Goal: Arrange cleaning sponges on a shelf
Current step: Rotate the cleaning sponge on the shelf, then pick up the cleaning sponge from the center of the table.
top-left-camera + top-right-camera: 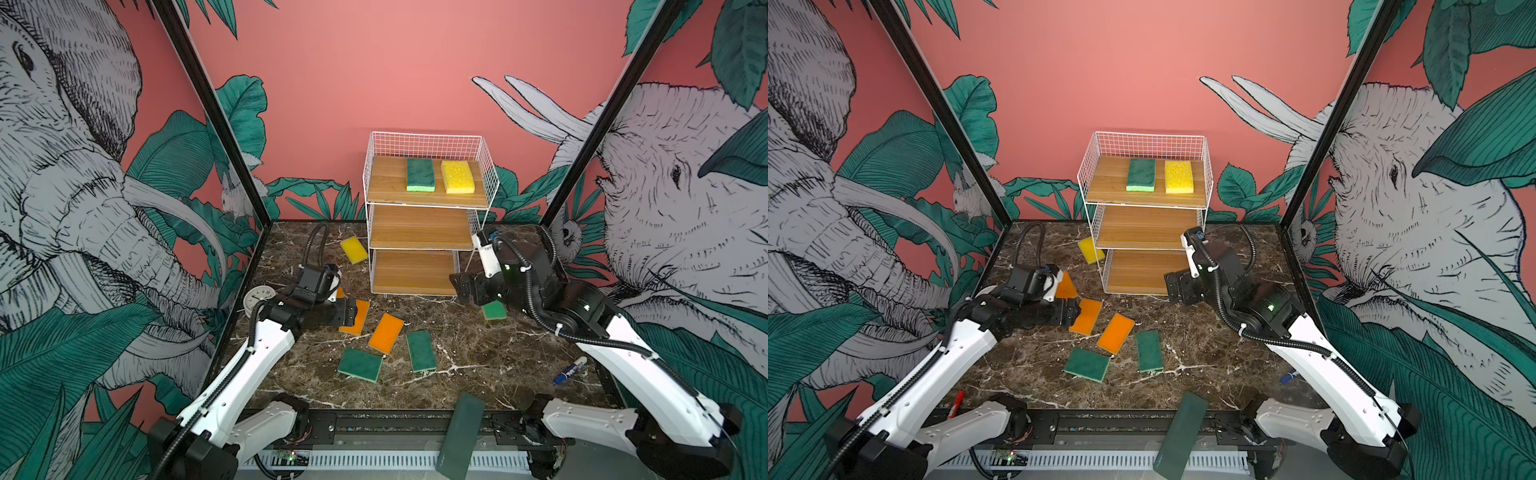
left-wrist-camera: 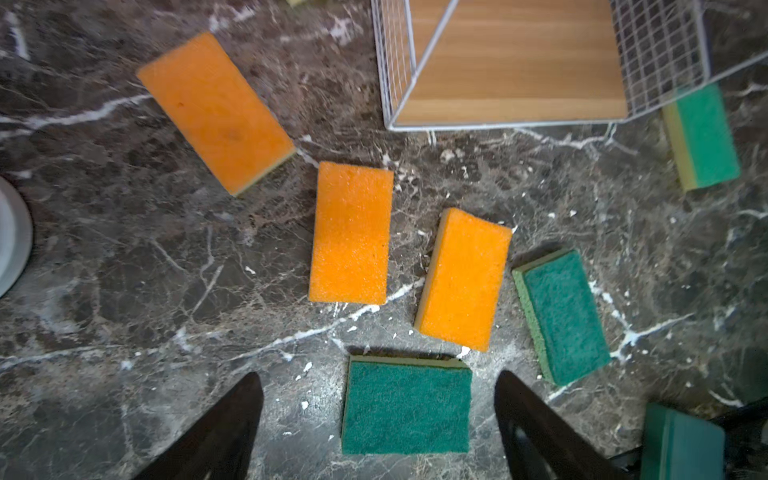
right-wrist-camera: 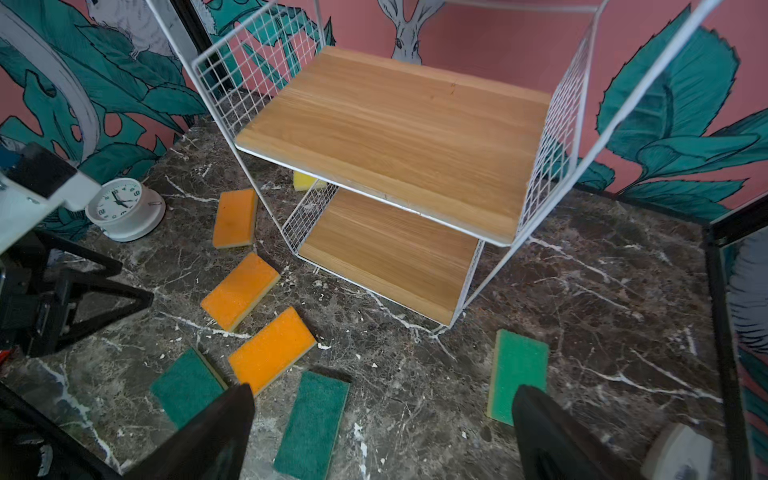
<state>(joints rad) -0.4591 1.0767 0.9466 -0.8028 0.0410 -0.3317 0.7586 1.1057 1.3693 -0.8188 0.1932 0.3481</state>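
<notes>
Two sponges shelved, just above frame centre.
Green sponge [image 1: 420, 174] beside yellow sponge [image 1: 457, 176] on the shelf [image 1: 388, 183] top board; left gripper [image 1: 351, 312] and right gripper [image 1: 462, 289] both spread, empty.

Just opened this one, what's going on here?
Two robot arms are putting sponges on a shelf. A green sponge and a yellow sponge lie on its top board; the two lower boards are bare. Seven more lie loose on the table, among them three orange sponges. The left gripper and the right gripper are both open and hold nothing.
</notes>
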